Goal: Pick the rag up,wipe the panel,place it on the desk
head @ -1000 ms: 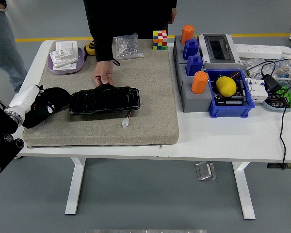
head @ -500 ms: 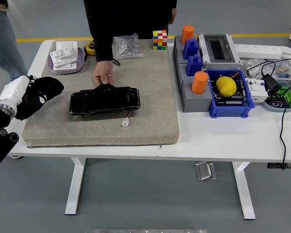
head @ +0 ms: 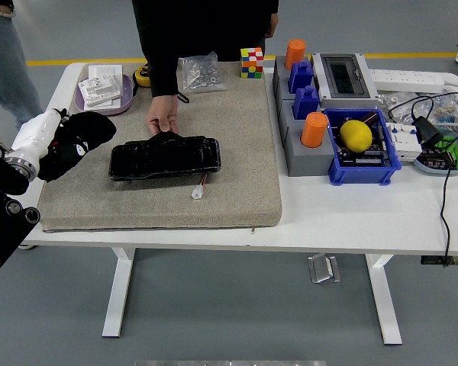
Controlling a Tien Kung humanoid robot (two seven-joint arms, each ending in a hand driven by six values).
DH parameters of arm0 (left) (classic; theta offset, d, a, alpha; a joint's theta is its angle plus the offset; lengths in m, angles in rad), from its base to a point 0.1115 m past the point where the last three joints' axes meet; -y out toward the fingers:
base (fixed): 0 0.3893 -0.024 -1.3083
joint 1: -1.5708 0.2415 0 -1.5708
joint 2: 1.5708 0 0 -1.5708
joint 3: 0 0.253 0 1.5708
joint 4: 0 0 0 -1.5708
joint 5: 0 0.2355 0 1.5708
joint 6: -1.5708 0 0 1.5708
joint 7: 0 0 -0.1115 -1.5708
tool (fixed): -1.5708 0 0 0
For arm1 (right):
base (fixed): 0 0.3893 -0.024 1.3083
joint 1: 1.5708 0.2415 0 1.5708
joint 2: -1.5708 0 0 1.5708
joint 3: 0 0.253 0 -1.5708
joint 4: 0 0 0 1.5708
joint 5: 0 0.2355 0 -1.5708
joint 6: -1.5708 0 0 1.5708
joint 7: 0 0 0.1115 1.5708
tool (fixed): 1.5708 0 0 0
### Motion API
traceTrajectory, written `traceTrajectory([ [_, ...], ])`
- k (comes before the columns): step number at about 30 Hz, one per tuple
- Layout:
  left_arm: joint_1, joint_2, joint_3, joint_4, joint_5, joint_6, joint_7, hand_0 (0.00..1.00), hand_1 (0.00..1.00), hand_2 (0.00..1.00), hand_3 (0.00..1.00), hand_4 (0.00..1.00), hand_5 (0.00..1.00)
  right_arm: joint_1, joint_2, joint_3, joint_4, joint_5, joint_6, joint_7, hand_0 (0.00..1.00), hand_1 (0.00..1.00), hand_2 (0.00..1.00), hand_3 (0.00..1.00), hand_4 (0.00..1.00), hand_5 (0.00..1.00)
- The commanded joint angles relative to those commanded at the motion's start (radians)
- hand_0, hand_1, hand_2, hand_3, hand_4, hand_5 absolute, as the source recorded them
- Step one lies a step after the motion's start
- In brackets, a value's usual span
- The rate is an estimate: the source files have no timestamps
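A glossy black panel (head: 165,158) lies on the beige mat (head: 237,152), with a small white connector (head: 198,193) on a wire at its front edge. My left hand (head: 75,142) hovers over the mat's left edge, a short way left of the panel and apart from it. Its fingers are curled around a black rag (head: 91,126) that drapes over them, so the fingers are mostly hidden. A person at the far side presses one hand (head: 162,119) on the panel's far edge.
A purple plate (head: 105,105) with white parts sits at the back left, a bag of screws (head: 200,72) and a colour cube (head: 251,62) at the back. Grey and blue bins (head: 364,171), orange cups, a lemon and cables crowd the right side.
My left hand with the rag rose off the mat's left edge with only a small sideways shift. The person's hand stayed put.
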Motion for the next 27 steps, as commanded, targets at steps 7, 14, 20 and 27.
traceTrajectory([
  [7, -0.007, -0.008, 0.047, -0.023, -0.003, -0.001, 0.008, 0.259, 0.191, 0.469, 0.348, 0.324, 0.002, 0.001, 0.002, -0.011, 0.000, 0.011, -0.001, 0.005, 0.725, 0.609, 0.680, 0.589, 0.998, 0.430],
  [14, -0.016, -0.013, 0.093, -0.033, -0.008, 0.000, 0.011, 0.258, 0.190, 0.470, 0.349, 0.323, 0.002, -0.001, -0.001, 0.014, 0.000, -0.014, 0.000, -0.002, 0.726, 0.609, 0.680, 0.589, 0.998, 0.430],
  [20, -0.030, -0.016, 0.130, -0.037, -0.014, -0.002, 0.013, 0.252, 0.187, 0.470, 0.350, 0.324, 0.002, 0.000, 0.000, 0.019, 0.000, -0.022, 0.001, -0.004, 0.726, 0.609, 0.680, 0.589, 0.998, 0.430],
  [27, -0.051, -0.026, 0.162, -0.039, -0.017, -0.001, 0.014, 0.252, 0.186, 0.471, 0.353, 0.324, 0.002, 0.002, 0.000, 0.005, 0.000, -0.012, 0.001, -0.002, 0.725, 0.609, 0.681, 0.589, 0.998, 0.429],
])
